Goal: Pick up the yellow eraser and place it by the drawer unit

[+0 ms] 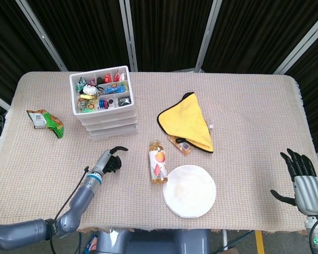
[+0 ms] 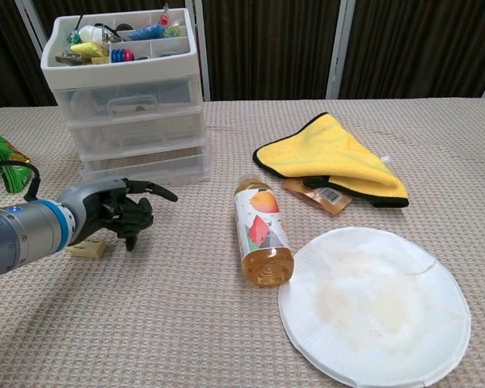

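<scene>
Right now the left hand [image 2: 113, 212] hangs low over the table [image 1: 244, 106], just in front of the drawer unit [image 2: 129, 105]. Its fingers [image 2: 149, 190] are loosely curled with one stretched forward, and nothing sits between them. The yellow eraser [image 2: 89, 248] lies flat on the cloth directly beneath the wrist, half hidden by the arm; whether the hand touches it I cannot tell. Off to the side a juice bottle [image 2: 261, 230] lies on its side, its base end against a paper plate [image 2: 376, 303]. Beyond that a yellow cloth [image 2: 331, 158] is heaped over a small packet [image 2: 317, 195]. The right hand [image 1: 303, 182] rests at the far near corner, fingers spread and holding nothing.
</scene>
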Robot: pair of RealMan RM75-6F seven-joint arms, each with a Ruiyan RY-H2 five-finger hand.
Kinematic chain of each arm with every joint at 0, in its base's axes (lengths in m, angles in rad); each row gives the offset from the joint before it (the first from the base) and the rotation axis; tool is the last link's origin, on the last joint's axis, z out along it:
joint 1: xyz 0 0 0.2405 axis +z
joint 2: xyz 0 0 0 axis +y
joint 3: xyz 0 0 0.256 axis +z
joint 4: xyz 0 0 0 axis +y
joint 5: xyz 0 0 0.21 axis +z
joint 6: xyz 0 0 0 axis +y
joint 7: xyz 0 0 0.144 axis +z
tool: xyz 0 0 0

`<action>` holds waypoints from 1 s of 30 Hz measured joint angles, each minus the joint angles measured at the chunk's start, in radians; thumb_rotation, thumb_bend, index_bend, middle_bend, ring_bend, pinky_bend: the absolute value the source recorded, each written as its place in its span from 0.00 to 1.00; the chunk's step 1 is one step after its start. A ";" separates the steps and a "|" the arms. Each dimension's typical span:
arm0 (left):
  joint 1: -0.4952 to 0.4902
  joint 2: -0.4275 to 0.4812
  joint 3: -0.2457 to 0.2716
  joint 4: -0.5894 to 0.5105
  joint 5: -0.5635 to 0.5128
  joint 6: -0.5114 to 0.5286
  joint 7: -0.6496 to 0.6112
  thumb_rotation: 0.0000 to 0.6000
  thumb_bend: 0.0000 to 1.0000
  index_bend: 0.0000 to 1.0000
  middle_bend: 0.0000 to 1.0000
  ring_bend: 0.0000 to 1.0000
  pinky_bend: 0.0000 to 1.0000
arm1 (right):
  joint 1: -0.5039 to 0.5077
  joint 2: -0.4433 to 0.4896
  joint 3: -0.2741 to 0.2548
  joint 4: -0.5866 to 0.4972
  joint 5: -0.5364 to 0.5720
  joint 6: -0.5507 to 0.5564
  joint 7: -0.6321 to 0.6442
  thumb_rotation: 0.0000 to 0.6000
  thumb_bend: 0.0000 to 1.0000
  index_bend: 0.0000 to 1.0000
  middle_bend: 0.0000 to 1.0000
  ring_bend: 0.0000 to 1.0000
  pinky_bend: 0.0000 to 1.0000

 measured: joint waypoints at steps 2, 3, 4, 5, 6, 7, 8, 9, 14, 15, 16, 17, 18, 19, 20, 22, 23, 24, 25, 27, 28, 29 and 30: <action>-0.005 0.000 0.017 0.002 0.058 0.051 0.058 1.00 1.00 0.24 0.91 0.85 0.65 | 0.000 0.000 0.000 0.000 0.000 0.000 0.000 1.00 0.00 0.08 0.00 0.00 0.00; -0.009 -0.001 0.027 0.003 0.091 0.086 0.100 1.00 1.00 0.24 0.92 0.85 0.65 | 0.000 0.000 0.000 0.000 -0.001 0.000 -0.001 1.00 0.00 0.08 0.00 0.00 0.00; -0.012 -0.002 0.034 0.004 0.112 0.113 0.131 1.00 1.00 0.24 0.92 0.86 0.66 | 0.000 0.000 0.000 0.000 -0.001 0.000 0.000 1.00 0.00 0.08 0.00 0.00 0.00; -0.015 -0.002 0.039 0.005 0.132 0.140 0.162 1.00 1.00 0.24 0.93 0.86 0.66 | 0.000 0.000 0.000 -0.001 -0.002 0.000 0.000 1.00 0.00 0.08 0.00 0.00 0.00; -0.019 -0.004 0.045 0.006 0.153 0.175 0.202 1.00 1.00 0.24 0.94 0.87 0.67 | 0.000 0.000 0.000 -0.001 -0.002 0.001 -0.001 1.00 0.00 0.08 0.00 0.00 0.00; -0.023 -0.004 0.048 0.007 0.165 0.200 0.230 1.00 1.00 0.24 0.96 0.88 0.68 | 0.000 0.000 0.000 -0.001 -0.002 0.001 0.000 1.00 0.00 0.08 0.00 0.00 0.00; -0.027 -0.005 0.049 0.008 0.173 0.221 0.257 1.00 1.00 0.24 0.97 0.88 0.68 | 0.000 0.000 0.000 -0.001 -0.001 0.001 0.000 1.00 0.00 0.08 0.00 0.00 0.00; -0.032 -0.005 0.051 0.009 0.182 0.243 0.291 1.00 1.00 0.24 0.97 0.89 0.69 | 0.000 0.000 0.000 -0.001 -0.001 0.000 0.000 1.00 0.00 0.08 0.00 0.00 0.00; -0.058 0.001 0.049 0.010 0.171 0.275 0.436 1.00 1.00 0.25 1.00 0.91 0.70 | 0.000 0.000 0.000 -0.002 -0.001 -0.001 0.000 1.00 0.00 0.08 0.00 0.00 0.00; -0.066 0.004 0.048 0.008 0.153 0.277 0.478 1.00 1.00 0.25 1.00 0.91 0.71 | 0.000 0.000 0.000 -0.002 -0.001 -0.001 0.000 1.00 0.00 0.08 0.00 0.00 0.00; -0.073 0.007 0.046 0.005 0.134 0.279 0.511 1.00 1.00 0.25 1.00 0.91 0.71 | 0.000 0.000 0.000 -0.003 -0.001 -0.002 0.000 1.00 0.00 0.08 0.00 0.00 0.00; -0.080 0.009 0.043 0.002 0.112 0.280 0.544 1.00 1.00 0.25 1.00 0.91 0.71 | 0.000 0.000 0.000 -0.003 0.000 -0.002 0.000 1.00 0.00 0.08 0.00 0.00 0.00; -0.089 0.012 0.039 -0.002 0.077 0.282 0.588 1.00 1.00 0.25 1.00 0.91 0.71 | 0.001 0.000 0.000 -0.003 0.000 -0.002 0.000 1.00 0.00 0.08 0.00 0.00 0.00; -0.097 0.014 0.036 -0.005 0.048 0.283 0.620 1.00 1.00 0.25 1.00 0.91 0.71 | 0.001 0.000 0.000 -0.003 0.000 -0.002 0.000 1.00 0.00 0.08 0.00 0.00 0.00; -0.104 0.016 0.032 -0.007 0.019 0.285 0.651 1.00 1.00 0.25 1.00 0.91 0.71 | 0.000 0.000 0.000 -0.003 0.001 -0.002 0.001 1.00 0.00 0.08 0.00 0.00 0.00; -0.120 0.018 0.024 -0.011 -0.049 0.288 0.713 1.00 1.00 0.25 1.00 0.92 0.71 | 0.000 0.001 0.000 -0.003 0.001 -0.003 0.002 1.00 0.00 0.08 0.00 0.00 0.00; -0.127 0.019 0.021 -0.012 -0.077 0.290 0.736 1.00 1.00 0.25 1.00 0.92 0.71 | 0.000 0.001 0.000 -0.003 0.002 -0.002 0.003 1.00 0.00 0.08 0.00 0.00 0.00; -0.137 0.019 0.017 -0.011 -0.111 0.294 0.762 1.00 1.00 0.25 1.00 0.92 0.71 | 0.000 0.001 0.001 -0.003 0.002 -0.002 0.004 1.00 0.00 0.08 0.00 0.00 0.00; -0.144 0.018 0.013 -0.008 -0.132 0.297 0.777 1.00 1.00 0.25 1.00 0.92 0.71 | 0.000 0.002 0.001 -0.003 0.002 -0.002 0.004 1.00 0.00 0.08 0.00 0.00 0.00; -0.156 0.014 0.007 0.004 -0.159 0.303 0.793 1.00 1.00 0.25 1.00 0.92 0.71 | 0.000 0.002 0.000 -0.003 0.002 -0.004 0.005 1.00 0.00 0.08 0.00 0.00 0.00; -0.158 0.013 0.006 0.010 -0.165 0.305 0.796 1.00 1.00 0.25 1.00 0.92 0.71 | 0.000 0.002 0.000 -0.003 0.003 -0.004 0.005 1.00 0.00 0.08 0.00 0.00 0.00; -0.160 0.011 0.005 0.015 -0.169 0.306 0.797 1.00 1.00 0.24 1.00 0.92 0.71 | 0.000 0.002 0.000 -0.004 0.003 -0.005 0.005 1.00 0.00 0.08 0.00 0.00 0.00; -0.161 0.009 0.005 0.022 -0.171 0.308 0.798 1.00 1.00 0.24 1.00 0.92 0.71 | 0.000 0.002 0.000 -0.004 0.003 -0.005 0.005 1.00 0.00 0.08 0.00 0.00 0.00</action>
